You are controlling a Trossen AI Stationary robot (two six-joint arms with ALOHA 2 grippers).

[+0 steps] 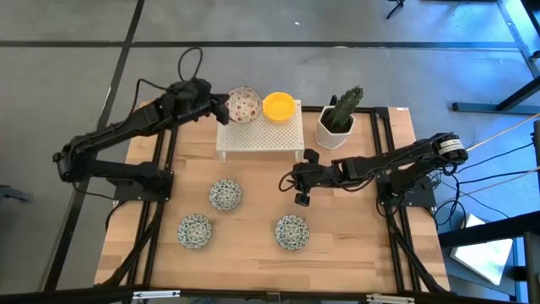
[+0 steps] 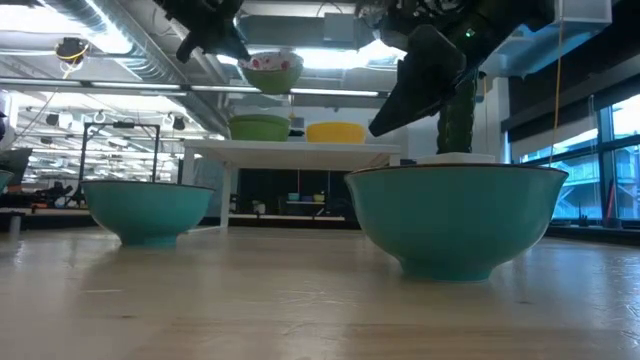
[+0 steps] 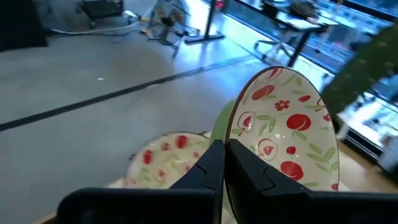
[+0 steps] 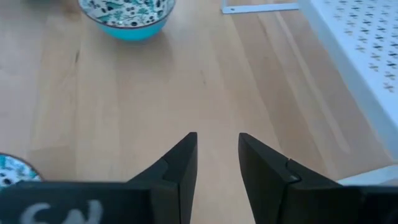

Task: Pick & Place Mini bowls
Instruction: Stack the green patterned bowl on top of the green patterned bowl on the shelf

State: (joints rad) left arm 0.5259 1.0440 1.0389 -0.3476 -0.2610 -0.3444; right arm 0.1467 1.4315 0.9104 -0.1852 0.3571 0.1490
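Left gripper (image 1: pixel 221 110) clenched on red-speckled bowl's (image 1: pixel 245 105) rim above white rack (image 1: pixel 260 135) — right gripper (image 1: pixel 301 197) released, empty, over bare table (image 1: pixel 337 228) between patterned bowls (image 1: pixel 225 194).

The high view looks straight down on the whole table (image 1: pixel 253 211) from far above. The low view sits at tabletop level, very close to a teal bowl (image 2: pixel 455 220), facing toward 12 o'clock at the white rack (image 2: pixel 300 148). The left wrist view looks closely onto a red-patterned bowl (image 3: pixel 283 134); the right wrist view looks down at bare tabletop, sharing the rack's edge (image 4: pixel 354 56).
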